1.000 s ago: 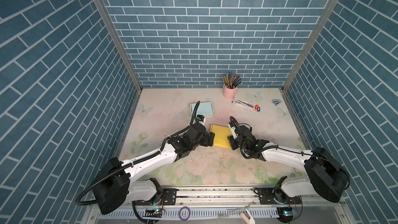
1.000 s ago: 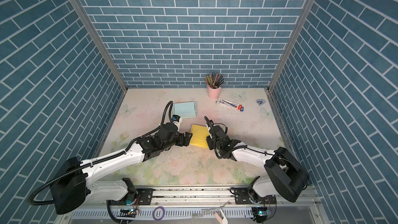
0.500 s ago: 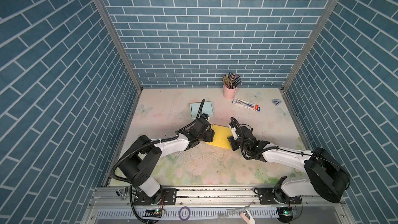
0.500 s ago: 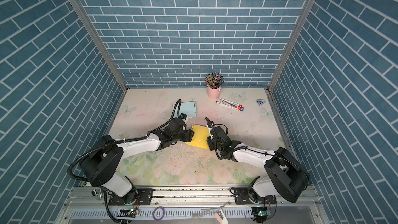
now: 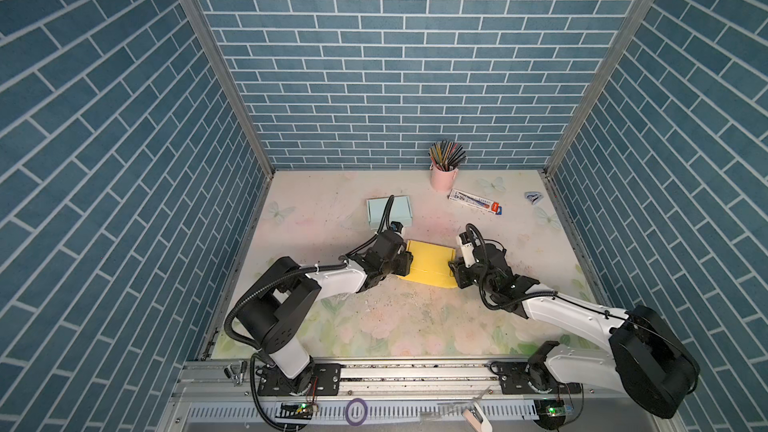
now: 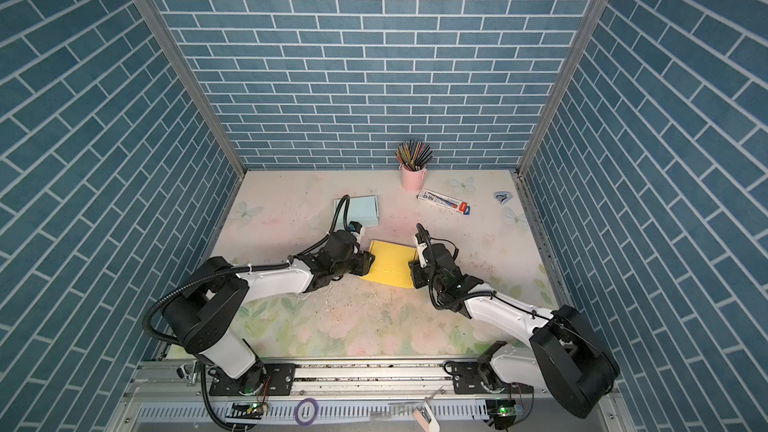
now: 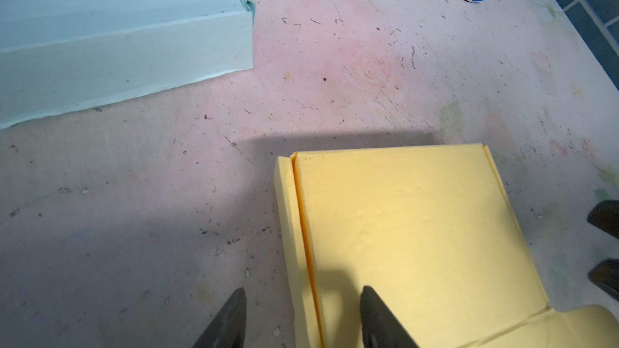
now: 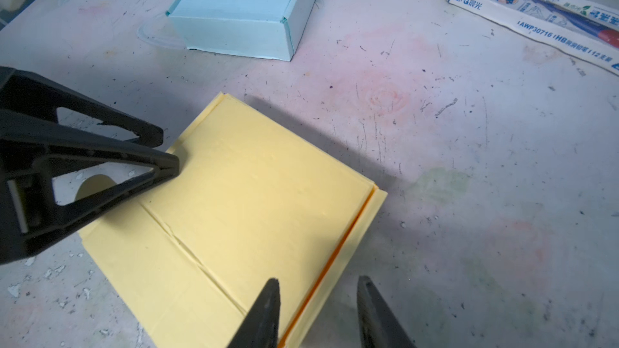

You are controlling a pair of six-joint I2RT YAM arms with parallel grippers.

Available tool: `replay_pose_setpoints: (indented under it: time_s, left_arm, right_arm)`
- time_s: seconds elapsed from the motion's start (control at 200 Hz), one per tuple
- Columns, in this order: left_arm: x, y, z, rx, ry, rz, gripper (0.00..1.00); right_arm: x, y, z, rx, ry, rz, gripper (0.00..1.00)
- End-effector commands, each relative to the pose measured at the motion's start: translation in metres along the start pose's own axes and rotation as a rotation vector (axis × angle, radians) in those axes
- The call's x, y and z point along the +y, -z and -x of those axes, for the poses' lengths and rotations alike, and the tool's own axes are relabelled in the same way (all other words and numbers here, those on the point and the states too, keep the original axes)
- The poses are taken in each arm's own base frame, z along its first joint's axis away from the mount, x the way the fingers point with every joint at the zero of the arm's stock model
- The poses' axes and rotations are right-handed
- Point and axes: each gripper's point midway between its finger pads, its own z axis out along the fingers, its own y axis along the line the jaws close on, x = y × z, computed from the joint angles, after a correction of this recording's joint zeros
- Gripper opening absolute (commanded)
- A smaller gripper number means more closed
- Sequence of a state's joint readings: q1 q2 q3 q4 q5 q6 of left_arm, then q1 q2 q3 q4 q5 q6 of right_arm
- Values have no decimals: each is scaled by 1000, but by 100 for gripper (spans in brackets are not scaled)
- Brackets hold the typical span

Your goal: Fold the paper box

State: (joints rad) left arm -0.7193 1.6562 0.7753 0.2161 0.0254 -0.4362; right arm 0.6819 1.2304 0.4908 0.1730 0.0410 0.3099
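Black fingers of the left pincer (image 7: 302, 289) stand partly open. One finger is on each side of the left wall of the yellow paper box (image 7: 402, 229), and they grip nothing. The right pincer (image 8: 319, 279) is partly open too, with a finger on each side of the box's right wall. The box lies flat, lid down, in the middle of the table (image 5: 374, 326), between both pincers. A pale blue box (image 5: 388, 211) sits just beyond it, to the left. A pink cup (image 5: 444, 178) and a pencil pack (image 5: 476, 201) sit far back.
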Motion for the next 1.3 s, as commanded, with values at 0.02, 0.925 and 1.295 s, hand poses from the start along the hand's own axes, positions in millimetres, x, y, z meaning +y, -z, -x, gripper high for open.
replay_pose_setpoints:
  time_s: [0.02,0.925,1.295]
  left_arm:
    - [6,-3,-12,21,22,2,54]
    - [-32,75,-4,68,-112,-28,70]
    - [-38,52,-26,177,-131,-70,77]
  right_arm:
    - [2,-2,-1,7,-58,29,39]
    - [12,30,1,99,-86,77,42]
    - [37,30,-31,180,-167,185,51]
